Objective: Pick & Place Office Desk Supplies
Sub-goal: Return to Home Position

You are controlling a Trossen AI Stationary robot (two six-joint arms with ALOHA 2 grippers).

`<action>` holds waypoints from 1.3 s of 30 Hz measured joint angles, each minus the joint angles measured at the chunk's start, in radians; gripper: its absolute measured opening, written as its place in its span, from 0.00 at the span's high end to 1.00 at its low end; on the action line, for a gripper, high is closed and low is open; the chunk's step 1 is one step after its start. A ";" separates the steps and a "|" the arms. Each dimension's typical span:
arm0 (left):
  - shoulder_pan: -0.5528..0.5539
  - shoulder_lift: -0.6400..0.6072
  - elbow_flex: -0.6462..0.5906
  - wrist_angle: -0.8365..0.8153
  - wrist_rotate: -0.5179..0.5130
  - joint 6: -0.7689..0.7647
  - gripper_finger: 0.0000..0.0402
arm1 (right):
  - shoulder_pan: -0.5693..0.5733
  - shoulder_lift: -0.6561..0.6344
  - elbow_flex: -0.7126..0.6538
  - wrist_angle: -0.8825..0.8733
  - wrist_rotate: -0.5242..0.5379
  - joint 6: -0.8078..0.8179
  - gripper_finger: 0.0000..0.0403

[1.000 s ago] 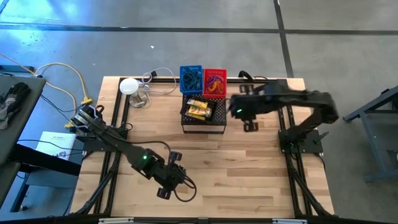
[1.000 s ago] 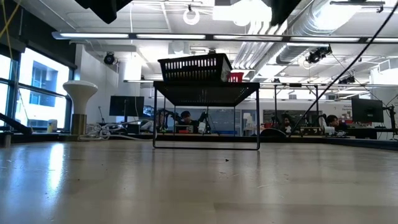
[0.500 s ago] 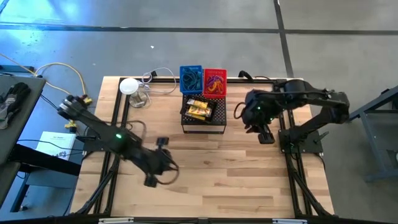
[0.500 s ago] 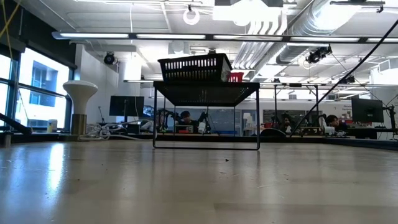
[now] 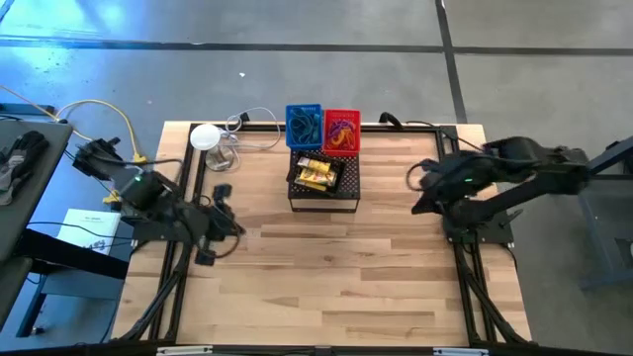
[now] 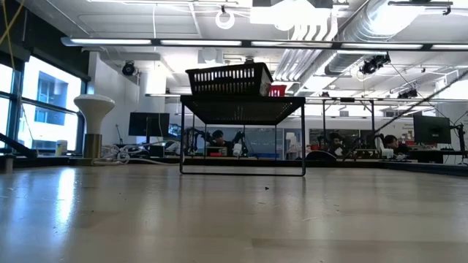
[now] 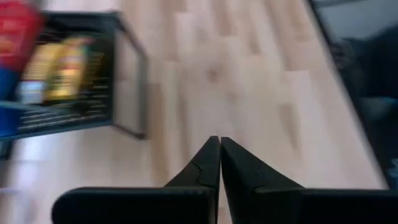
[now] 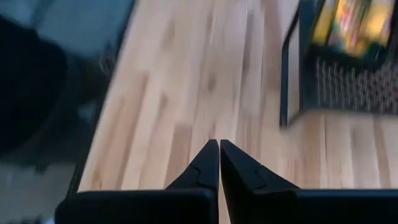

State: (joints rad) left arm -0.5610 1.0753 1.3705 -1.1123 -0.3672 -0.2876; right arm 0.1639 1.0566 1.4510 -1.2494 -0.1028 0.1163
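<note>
Table: light wood planks, viewed from above with one arm at each side.
Black mesh shelf: placed at the far middle of the table, on thin legs.
Black bin: set on top of the shelf.
Yellow-and-red packets: held inside the black bin.
Blue bin: placed just behind the black bin; tangled rubber-band loops are seen in it, colours not told apart.
Red bin: set beside the blue bin, touching it; an orange curled item is seen inside.
White round object: stood at the far left of the table, well apart from the shelf, with a thin cable.
Left gripper: held over the table's left side, fingers pressed together, nothing gripped.
Right gripper: held over the table's right side, fingers pressed together, nothing gripped.
</note>
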 joint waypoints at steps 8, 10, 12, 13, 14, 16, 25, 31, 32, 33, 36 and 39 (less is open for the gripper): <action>0.057 -0.195 -0.152 0.172 -0.018 0.152 1.00 | -0.008 -0.387 -0.514 0.684 -0.002 -0.062 1.00; 0.081 -0.265 -0.251 0.273 0.031 0.195 1.00 | -0.007 -0.438 -0.645 0.871 -0.023 -0.078 1.00; 0.106 -0.338 -0.361 0.377 0.053 0.225 1.00 | -0.008 -0.476 -0.761 0.964 -0.035 -0.117 1.00; 0.118 -0.375 -0.417 0.418 0.060 0.233 1.00 | -0.008 -0.484 -0.806 1.018 -0.027 -0.137 1.00; 0.129 -0.409 -0.473 0.456 0.062 0.235 1.00 | -0.008 -0.488 -0.848 1.071 -0.010 -0.153 1.00; 0.148 -0.476 -0.572 0.543 0.066 0.230 1.00 | -0.008 -0.494 -0.933 1.155 -0.004 -0.176 1.00; 0.173 -0.731 -0.889 0.757 0.116 0.144 1.00 | -0.021 -0.510 -1.188 1.495 -0.059 -0.215 1.00; 0.169 -0.822 -1.035 0.823 0.115 0.110 1.00 | -0.065 -0.574 -1.251 1.479 -0.056 -0.195 1.00; 0.166 -0.838 -1.050 0.834 0.115 0.107 1.00 | -0.071 -0.596 -1.252 1.462 -0.060 -0.195 1.00; 0.163 -0.851 -1.061 0.838 0.115 0.106 1.00 | -0.078 -0.623 -1.252 1.440 -0.059 -0.195 1.00; 0.150 -0.894 -1.065 0.846 0.115 0.104 1.00 | -0.101 -0.726 -1.252 1.381 -0.051 -0.192 1.00; 0.142 -0.950 -1.065 0.845 0.114 0.122 1.00 | -0.123 -0.848 -1.252 1.323 -0.056 -0.183 1.00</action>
State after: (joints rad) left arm -0.4193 0.1249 0.3056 -0.2675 -0.2531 -0.1652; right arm 0.0409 0.2089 0.1989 0.0735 -0.1593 -0.0662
